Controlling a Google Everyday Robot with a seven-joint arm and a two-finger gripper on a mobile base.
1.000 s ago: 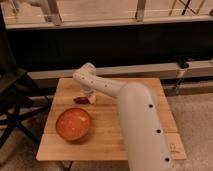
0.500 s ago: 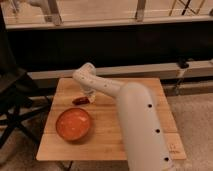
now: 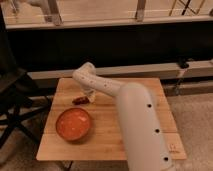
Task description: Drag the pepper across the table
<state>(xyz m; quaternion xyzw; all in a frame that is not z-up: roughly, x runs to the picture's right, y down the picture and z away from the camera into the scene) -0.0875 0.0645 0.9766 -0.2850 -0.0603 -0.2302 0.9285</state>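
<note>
The pepper point(image 3: 80, 100) is small, slim and dark red. It lies on the light wooden slatted table point(image 3: 107, 142), left of centre, just behind the orange-red bowl. My gripper point(image 3: 89, 96) hangs from the white arm and is down at the pepper's right end, touching or nearly touching it. The arm reaches in from the lower right and hides much of the table's right half.
A large round orange-red bowl point(image 3: 73, 124) sits on the table's front left. A dark chair point(image 3: 12, 100) stands to the left of the table. A dark low wall and a railing run behind the table.
The pepper and gripper have not shifted; the pepper's visible part looks about the same length beside the gripper. The bowl has not moved.
</note>
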